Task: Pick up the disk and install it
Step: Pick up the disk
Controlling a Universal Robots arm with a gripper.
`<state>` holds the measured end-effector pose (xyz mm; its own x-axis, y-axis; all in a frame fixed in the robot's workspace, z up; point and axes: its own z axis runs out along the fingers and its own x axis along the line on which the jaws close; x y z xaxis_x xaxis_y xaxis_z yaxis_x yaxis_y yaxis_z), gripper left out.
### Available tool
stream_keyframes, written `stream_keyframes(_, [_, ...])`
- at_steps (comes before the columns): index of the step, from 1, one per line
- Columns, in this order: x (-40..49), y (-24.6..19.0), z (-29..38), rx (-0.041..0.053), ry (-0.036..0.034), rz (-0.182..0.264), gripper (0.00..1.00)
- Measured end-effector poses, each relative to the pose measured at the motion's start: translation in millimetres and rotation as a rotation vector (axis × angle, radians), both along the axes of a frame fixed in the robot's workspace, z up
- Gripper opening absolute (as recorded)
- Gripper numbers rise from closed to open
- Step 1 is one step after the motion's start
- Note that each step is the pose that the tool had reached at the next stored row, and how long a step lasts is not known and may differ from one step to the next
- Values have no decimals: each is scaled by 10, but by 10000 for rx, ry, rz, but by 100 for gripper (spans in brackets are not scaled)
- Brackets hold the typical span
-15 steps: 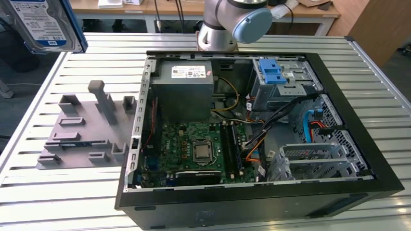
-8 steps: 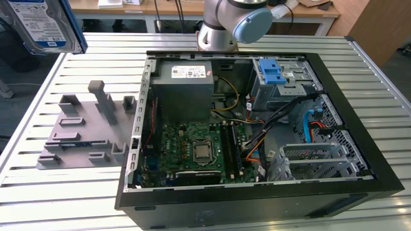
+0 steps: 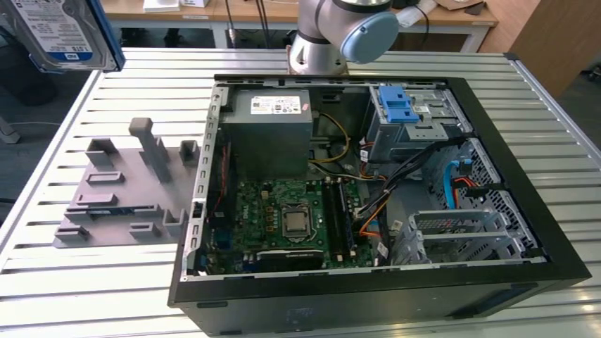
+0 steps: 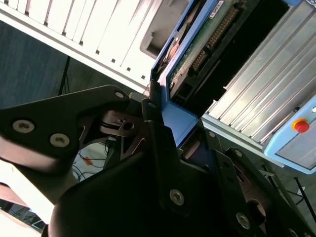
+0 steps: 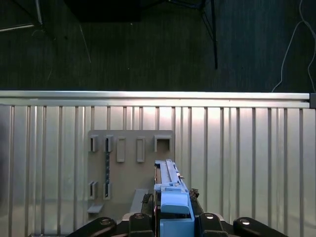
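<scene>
We see the gripper (image 5: 173,221) clamped on the disk (image 3: 58,32) by its blue carrier frame, above the bench (image 3: 564,148); we judge it rigid, fairly heavy, shock-sensitive.

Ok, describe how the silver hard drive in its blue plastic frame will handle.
Probably rigid: the silver hard drive looks a flat metal slab. The gripper clamps one end of the smooth blue frame, so it may pivot or slip.

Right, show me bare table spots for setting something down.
Bare table slats lie between the grey fixture plate and the near edge, and beside the computer case at the exterior view's right. Inside the case, cables crowd the drive bay.
</scene>
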<state>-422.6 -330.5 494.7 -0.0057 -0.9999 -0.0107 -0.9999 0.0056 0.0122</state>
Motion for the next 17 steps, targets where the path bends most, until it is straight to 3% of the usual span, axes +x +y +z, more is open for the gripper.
stream_keyframes(17, [34, 0, 18, 36, -1, 0, 36])
